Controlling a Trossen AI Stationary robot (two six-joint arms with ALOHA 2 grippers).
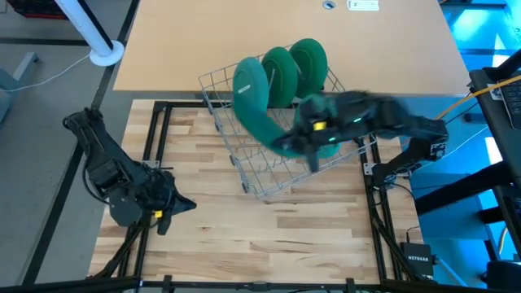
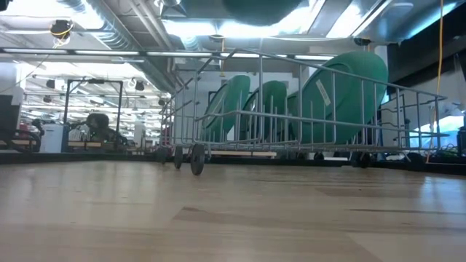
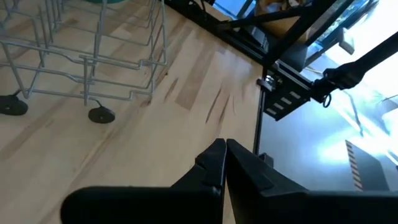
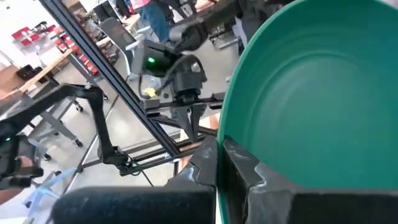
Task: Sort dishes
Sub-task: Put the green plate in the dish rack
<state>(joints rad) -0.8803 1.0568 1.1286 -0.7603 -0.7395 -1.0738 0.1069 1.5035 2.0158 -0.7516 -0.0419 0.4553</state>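
My left claw [image 1: 167,207] sits shut and empty at the counter's [image 1: 244,236] seven o'clock. My right claw [image 4: 217,163] pinches the rim of a smooth round teal plate [image 1: 254,98], edge-up, tilted, over the wire rack [image 1: 244,167] where three green plates [image 1: 295,69] stand upright at twelve o'clock.

Smeared by motion: right arm [image 1: 383,118] over the rack [image 1: 244,167]. Cut off at the edge: held plate [image 4: 323,99].
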